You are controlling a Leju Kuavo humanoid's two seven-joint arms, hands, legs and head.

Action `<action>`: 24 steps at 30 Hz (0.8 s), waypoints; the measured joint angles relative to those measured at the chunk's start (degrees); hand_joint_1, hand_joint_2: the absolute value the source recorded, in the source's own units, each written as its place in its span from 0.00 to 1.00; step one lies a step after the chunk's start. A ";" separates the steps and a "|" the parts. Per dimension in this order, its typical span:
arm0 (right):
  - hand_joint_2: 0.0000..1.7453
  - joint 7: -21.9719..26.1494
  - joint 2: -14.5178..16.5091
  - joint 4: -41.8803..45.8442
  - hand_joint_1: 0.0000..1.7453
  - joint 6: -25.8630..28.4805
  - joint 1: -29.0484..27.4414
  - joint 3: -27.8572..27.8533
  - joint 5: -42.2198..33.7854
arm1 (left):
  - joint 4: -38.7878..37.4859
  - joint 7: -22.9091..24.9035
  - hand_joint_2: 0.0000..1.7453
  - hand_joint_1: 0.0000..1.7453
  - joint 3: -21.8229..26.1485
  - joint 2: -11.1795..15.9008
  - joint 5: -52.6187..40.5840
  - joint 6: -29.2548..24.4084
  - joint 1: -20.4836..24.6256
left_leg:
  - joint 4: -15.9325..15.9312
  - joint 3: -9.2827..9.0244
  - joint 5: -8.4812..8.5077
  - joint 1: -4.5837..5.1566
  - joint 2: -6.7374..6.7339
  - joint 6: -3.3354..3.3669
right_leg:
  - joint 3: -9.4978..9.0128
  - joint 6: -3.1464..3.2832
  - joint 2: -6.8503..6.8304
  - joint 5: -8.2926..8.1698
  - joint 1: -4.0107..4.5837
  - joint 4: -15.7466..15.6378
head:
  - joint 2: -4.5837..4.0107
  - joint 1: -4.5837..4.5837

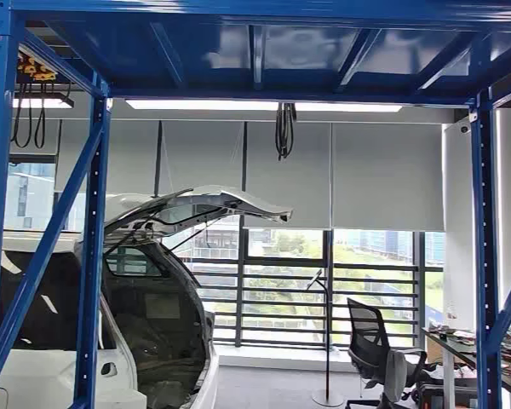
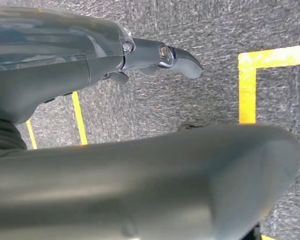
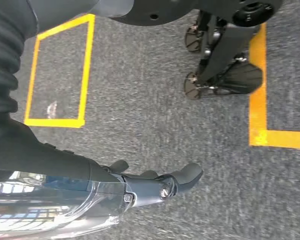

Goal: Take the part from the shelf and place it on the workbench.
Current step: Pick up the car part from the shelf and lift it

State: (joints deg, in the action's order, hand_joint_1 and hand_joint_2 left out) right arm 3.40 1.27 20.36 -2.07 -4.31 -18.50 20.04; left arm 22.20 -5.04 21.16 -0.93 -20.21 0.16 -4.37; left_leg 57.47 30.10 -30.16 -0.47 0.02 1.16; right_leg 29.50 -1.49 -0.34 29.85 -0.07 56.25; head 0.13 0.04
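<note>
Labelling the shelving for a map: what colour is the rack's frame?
Blue: the rack's frame is glossy blue with perforated uprights, clearest in the head view.

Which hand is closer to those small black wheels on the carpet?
Right, probably. The right hand hangs open above the carpet, with the wheels nearby but untouched. The left hand hangs over carpet and yellow tape.

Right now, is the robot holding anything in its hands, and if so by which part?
Nothing is held. The left hand and the right hand both hang over the grey carpet, fingers stretched out with nothing in them.
</note>
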 joint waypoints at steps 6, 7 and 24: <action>0.00 4.40 0.52 1.44 0.00 -2.01 0.73 -2.96 2.35 | -0.61 -1.67 0.00 0.00 6.21 -0.46 -5.20 0.03 1.13 | 0.00 0.00 0.00 0.00 0.00 0.00 | -0.02 0.00 0.00 0.00 0.00 0.02 | 0.00 0.00; 0.00 5.30 0.57 2.38 0.00 -2.43 0.76 -2.98 2.27 | -0.69 -1.99 0.00 0.00 7.39 -0.54 -6.19 0.03 1.33 | 0.00 0.00 0.00 0.00 0.00 0.00 | -0.02 0.00 0.00 0.00 0.00 0.02 | 0.00 0.00; 0.00 16.62 -2.17 30.04 0.00 -8.15 3.25 2.64 -2.02 | -2.42 -5.13 0.00 0.00 22.18 -1.72 -18.95 0.01 4.32 | -1.16 -0.34 1.03 -0.66 -0.48 0.93 | 7.82 -1.85 0.14 6.66 -1.12 16.51 | 0.00 0.00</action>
State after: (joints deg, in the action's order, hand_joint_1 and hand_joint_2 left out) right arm 20.02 -0.90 50.40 -10.22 -1.06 -15.86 18.03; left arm 19.78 -10.17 43.34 -2.65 -39.16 0.17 -0.06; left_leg 56.31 29.76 -29.14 -1.13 -0.46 2.10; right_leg 37.32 -3.34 -0.20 36.51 -1.19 72.76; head 0.13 0.04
